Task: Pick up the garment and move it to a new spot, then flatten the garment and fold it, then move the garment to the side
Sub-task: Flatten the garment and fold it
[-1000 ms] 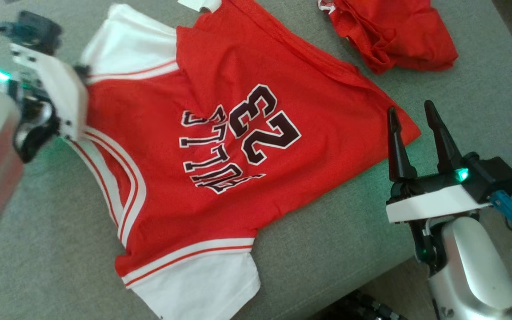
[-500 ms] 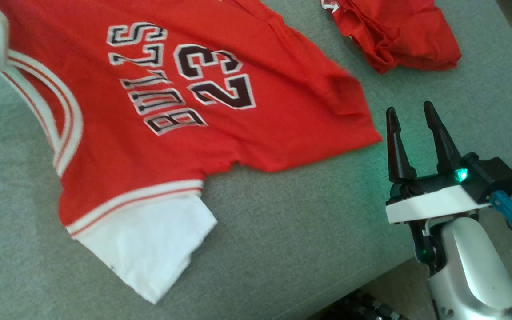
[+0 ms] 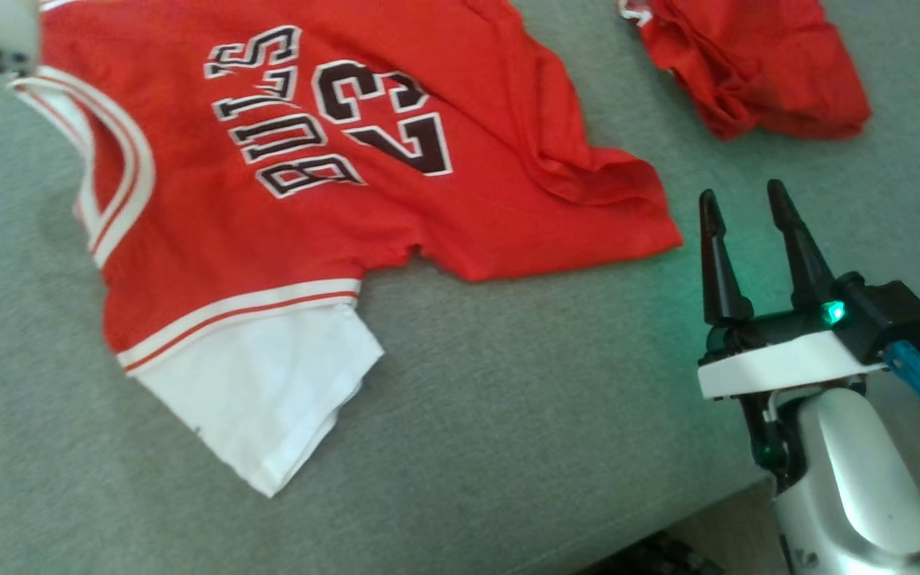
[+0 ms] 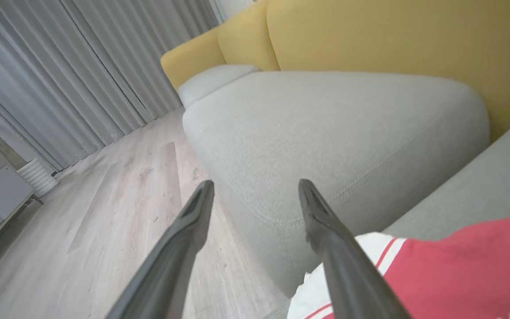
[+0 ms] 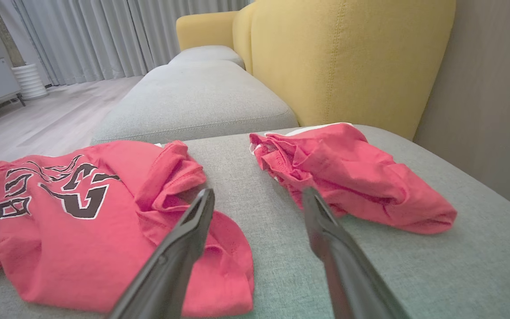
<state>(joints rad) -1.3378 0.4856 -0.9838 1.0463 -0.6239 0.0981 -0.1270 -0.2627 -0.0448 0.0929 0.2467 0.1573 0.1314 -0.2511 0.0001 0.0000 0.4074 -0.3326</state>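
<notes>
Item 1, garment (image 3: 332,200): a red jersey with white sleeves, striped trim and dark "BULLS 23" lettering. You find it lying print side up on the grey sofa seat (image 3: 508,447), mostly spread out. Its hem end is bunched into folds on the side nearest the right gripper, and one white sleeve lies toward the seat's front edge.

Item 2, left gripper (image 4: 255,186): your left wrist view shows both fingers spread apart with nothing between them, at the garment's white sleeve end. Whether they touch the cloth, you cannot tell.

Item 3, right gripper (image 3: 741,192): fingers spread and empty, just beside the garment's hem corner and not touching it.

Item 4, second red garment (image 3: 755,72): a crumpled heap on the same seat, apart from the jersey.

Item 5, surroundings: yellow backrest (image 5: 348,57), pale curtains (image 4: 82,66), wood floor (image 4: 104,221).
</notes>
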